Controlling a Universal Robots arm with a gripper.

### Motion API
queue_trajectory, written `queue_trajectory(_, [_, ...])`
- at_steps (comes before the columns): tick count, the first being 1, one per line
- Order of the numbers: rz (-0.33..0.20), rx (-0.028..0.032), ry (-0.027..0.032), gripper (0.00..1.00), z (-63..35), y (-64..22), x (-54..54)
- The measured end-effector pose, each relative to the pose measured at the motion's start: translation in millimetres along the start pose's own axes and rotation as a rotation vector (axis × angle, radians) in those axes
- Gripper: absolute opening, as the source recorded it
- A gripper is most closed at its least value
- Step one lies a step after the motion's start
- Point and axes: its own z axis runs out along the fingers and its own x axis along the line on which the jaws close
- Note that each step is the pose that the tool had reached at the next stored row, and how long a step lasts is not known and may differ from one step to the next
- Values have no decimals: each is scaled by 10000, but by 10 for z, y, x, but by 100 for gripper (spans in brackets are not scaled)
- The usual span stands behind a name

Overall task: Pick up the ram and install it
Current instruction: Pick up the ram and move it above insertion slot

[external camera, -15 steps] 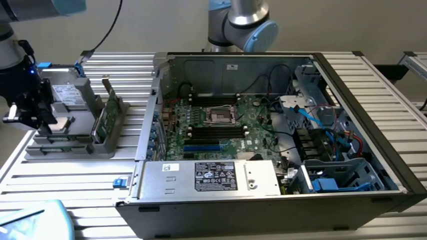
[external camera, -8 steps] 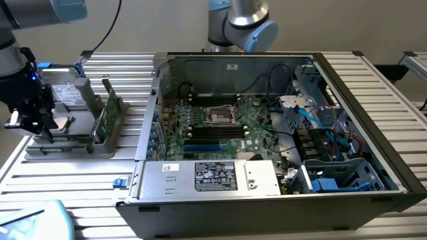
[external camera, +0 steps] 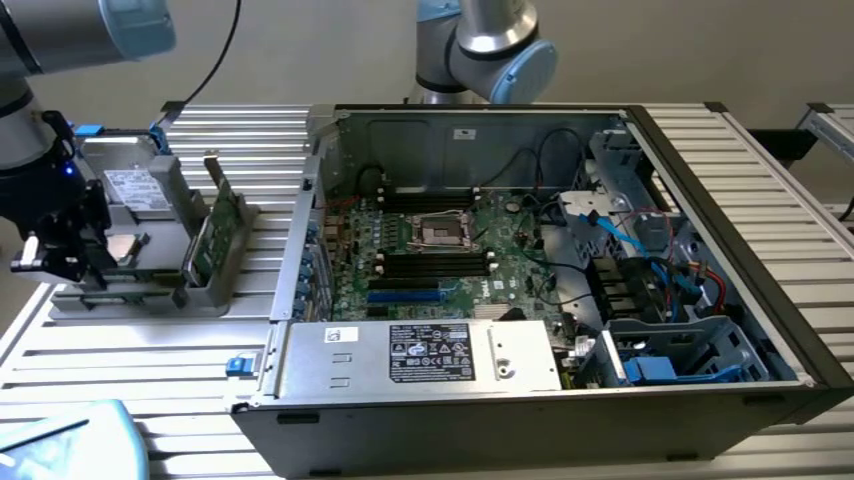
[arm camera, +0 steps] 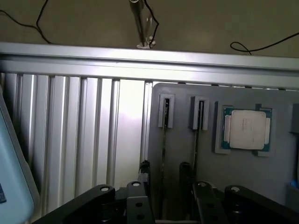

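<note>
The ram (arm camera: 164, 144) stands on its thin edge in a slot of the grey tray (arm camera: 181, 140), out at the exterior view's left, outside the PC case (external camera: 400, 140). Its long edge runs straight away from the gripper (arm camera: 164, 179), lined up with the gap between the fingers. The jaws are about half open, one on each side of the stick, and afaict they're gripping nothing. A second stick (arm camera: 198, 140) sits just beside it.
</note>
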Motion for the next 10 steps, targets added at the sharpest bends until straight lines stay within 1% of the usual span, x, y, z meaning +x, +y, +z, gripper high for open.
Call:
queue_trajectory(5, [0, 2, -1, 39, 36, -48, 33])
queue_trajectory(10, [1, 0, 0, 39, 88, -62, 53])
